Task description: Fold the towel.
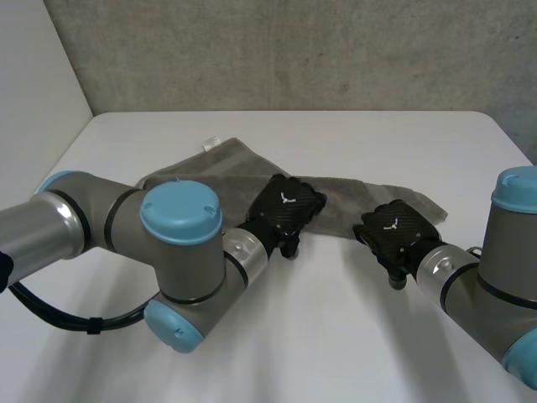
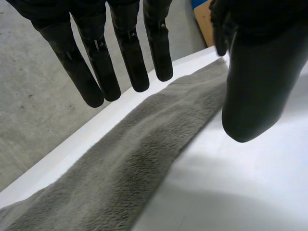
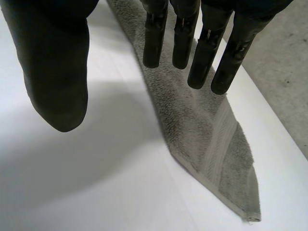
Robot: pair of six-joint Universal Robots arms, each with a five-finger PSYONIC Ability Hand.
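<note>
Head view. The towel, grey terry cloth, lies bunched into one long narrow band across the middle of the white table. Its wider end is toward the left arm's side, with a small label at the far corner; the other end tapers to a point on the right arm's side. The left hand sits at the band's near edge about midway along. The right hand is at the near edge close to the tapered end. The table top is smooth and matt. Behind it lies a rough grey concrete floor.

Left wrist view. The left hand is released: fingers straight and spread, thumb held well apart, nothing grasped. The towel's deep, soft pile runs as a strip under the fingertips, along the table's far edge. Contact with the cloth cannot be told.

Right wrist view. The right hand is also released, its fingers straight, its thumb apart over bare table, and it holds nothing. Beneath the fingers the towel narrows to a hemmed, pointed corner, crossed by a flat woven band. Speckled concrete floor lies beyond the table edge.
</note>
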